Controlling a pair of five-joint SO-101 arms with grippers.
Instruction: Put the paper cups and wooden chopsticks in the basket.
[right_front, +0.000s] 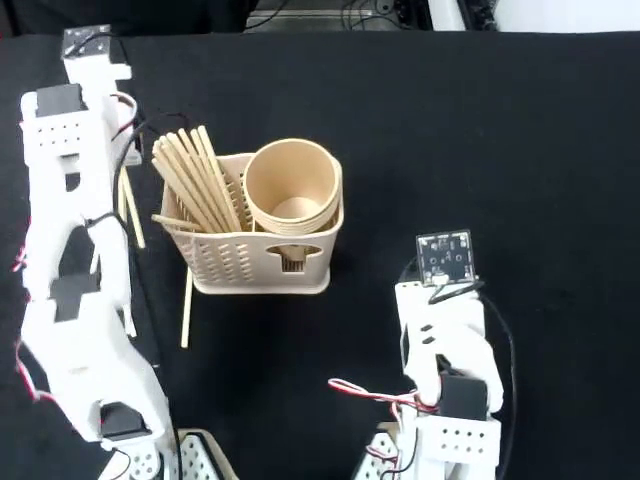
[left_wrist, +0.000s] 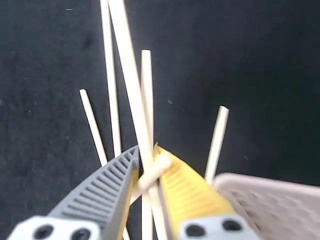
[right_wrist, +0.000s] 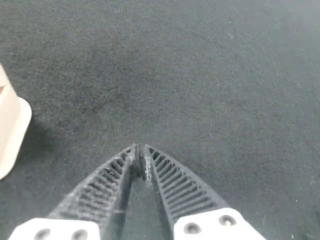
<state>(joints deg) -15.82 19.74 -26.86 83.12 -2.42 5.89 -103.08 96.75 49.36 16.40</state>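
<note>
A beige slatted basket (right_front: 255, 262) stands left of the table's middle. It holds a stack of paper cups (right_front: 291, 185) and a bundle of wooden chopsticks (right_front: 195, 178). My left arm (right_front: 70, 230) stretches along the table's left side. In the left wrist view my left gripper (left_wrist: 147, 150) is shut on wooden chopsticks (left_wrist: 131, 85) that fan out over the black cloth, with the basket's corner (left_wrist: 280, 200) close beside it. My right gripper (right_wrist: 140, 150) is shut with nothing in it, hovering over bare cloth to the right of the basket's corner (right_wrist: 10, 135).
One loose chopstick (right_front: 186, 305) lies on the cloth at the basket's near left corner, and others (right_front: 130, 212) lie between the basket and my left arm. The right arm (right_front: 448, 340) sits at the near right. Black cloth (right_front: 500, 150) covers the table.
</note>
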